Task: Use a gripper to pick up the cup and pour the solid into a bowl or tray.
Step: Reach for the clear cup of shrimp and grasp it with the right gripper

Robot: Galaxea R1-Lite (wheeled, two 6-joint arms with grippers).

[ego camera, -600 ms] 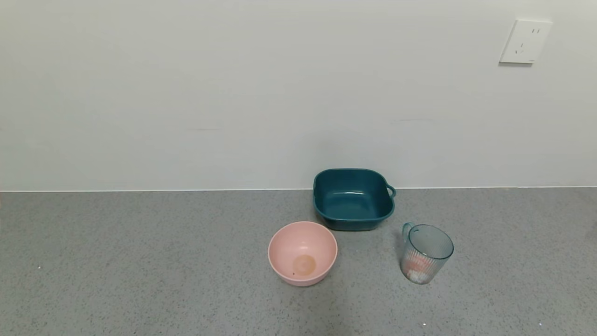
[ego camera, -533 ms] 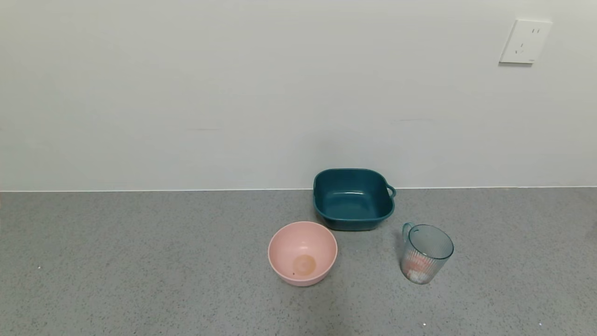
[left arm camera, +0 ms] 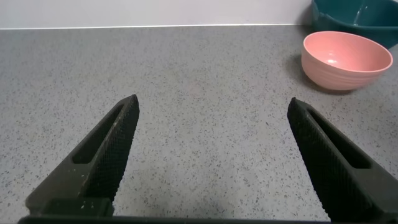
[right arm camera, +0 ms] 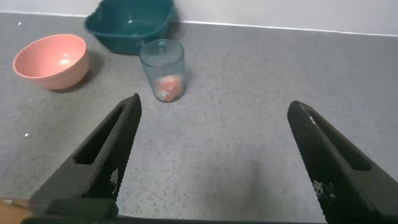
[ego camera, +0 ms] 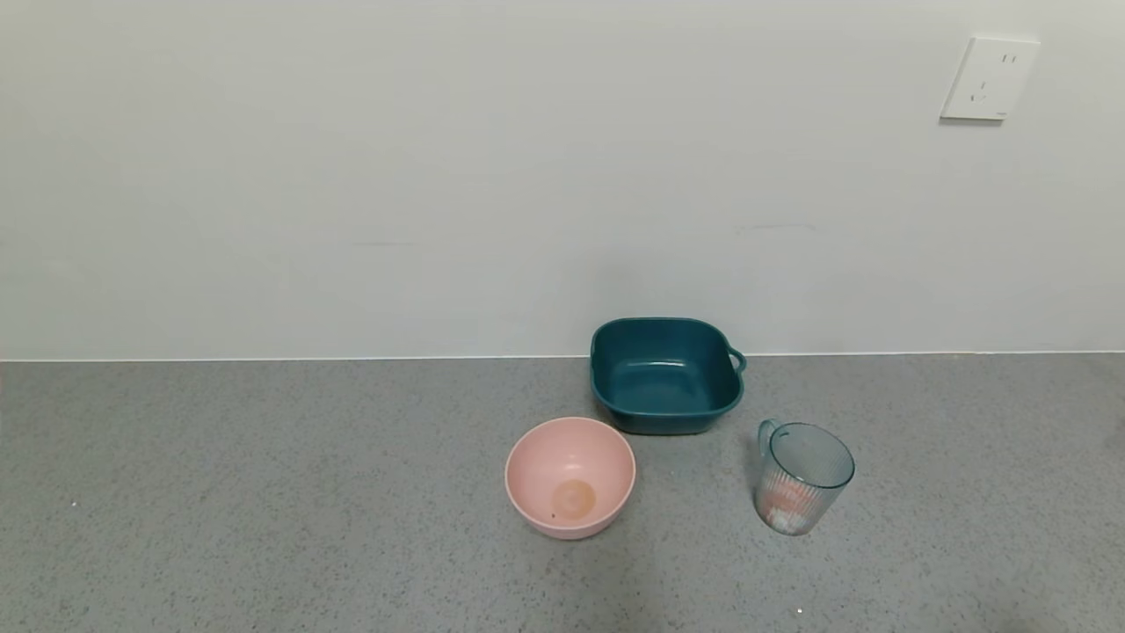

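Note:
The translucent pale blue ribbed cup (ego camera: 802, 476) stands upright on the grey counter at the right, its handle toward the basin. White and pinkish-orange pieces (ego camera: 785, 507) lie in its bottom. The dark teal rounded-square basin (ego camera: 664, 376) sits empty by the wall, loop handle on its right. In the right wrist view the cup (right arm camera: 162, 70) and basin (right arm camera: 130, 23) lie well beyond my right gripper (right arm camera: 214, 106), which is open and empty. My left gripper (left arm camera: 214, 102) is open and empty over bare counter, far from the basin's corner (left arm camera: 357, 14). Neither arm shows in the head view.
A round pink bowl (ego camera: 569, 476) stands empty in front of the basin, left of the cup; it also shows in the left wrist view (left arm camera: 346, 60) and right wrist view (right arm camera: 52, 60). A white wall with an outlet (ego camera: 989, 77) backs the counter (ego camera: 264, 492).

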